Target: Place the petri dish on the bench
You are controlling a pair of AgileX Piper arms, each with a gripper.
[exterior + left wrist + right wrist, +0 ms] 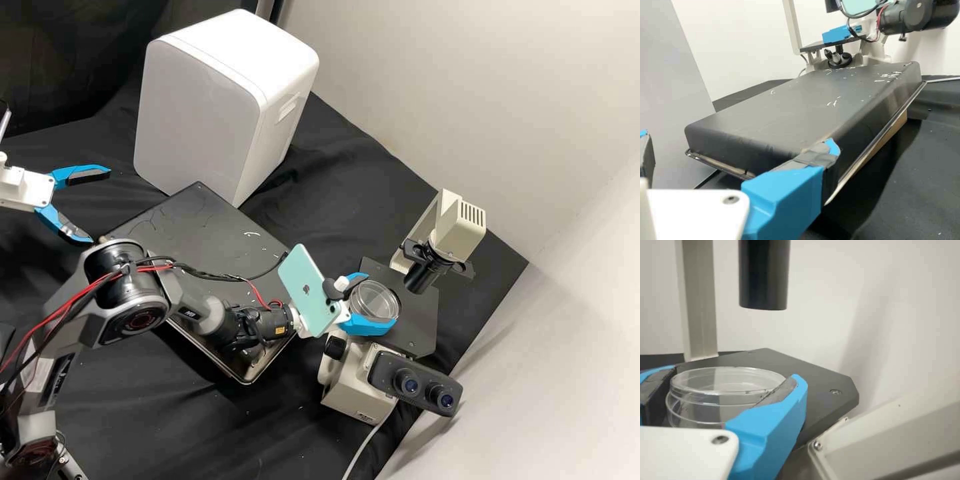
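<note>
High view, one petri dish [375, 299] clamped in right gripper [379, 300] at one microscope [363, 387], left gripper [97, 205] splayed

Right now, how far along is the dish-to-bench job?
Done: the right claw is shut on the petri dish at the microscope stage. In hand: the dish sits between its blue fingers; whether it is off the stage I cannot tell. Remaining: carry it to the black bench and release. The left claw hangs open beside the tray.

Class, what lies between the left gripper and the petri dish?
A black tray lies between left gripper and petri dish, as the high view shows.
</note>
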